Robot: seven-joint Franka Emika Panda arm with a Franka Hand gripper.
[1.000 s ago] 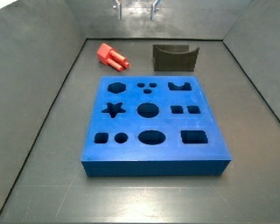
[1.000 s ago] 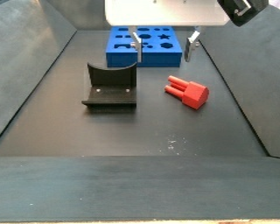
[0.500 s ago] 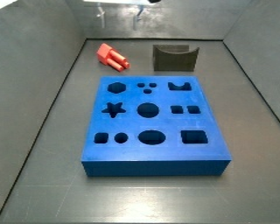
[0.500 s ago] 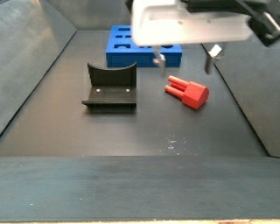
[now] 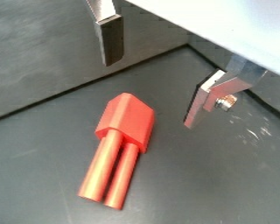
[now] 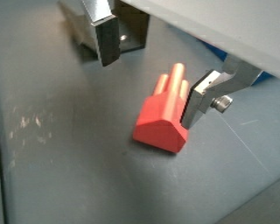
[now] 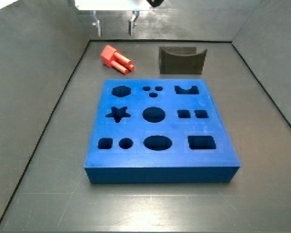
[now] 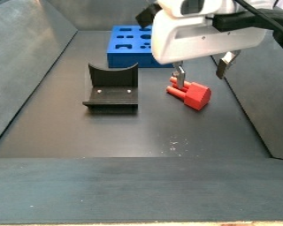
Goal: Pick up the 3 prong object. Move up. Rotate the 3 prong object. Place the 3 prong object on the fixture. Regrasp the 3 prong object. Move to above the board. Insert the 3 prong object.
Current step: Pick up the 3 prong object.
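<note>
End effector (image 5: pixel 153 77) open over 3 prong object (image 5: pixel 116 146), dark floor (image 5: pixel 224 188).

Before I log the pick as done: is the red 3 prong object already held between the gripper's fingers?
No, the 3 prong object lies on the floor below the open gripper, its fingers clear of it.
</note>
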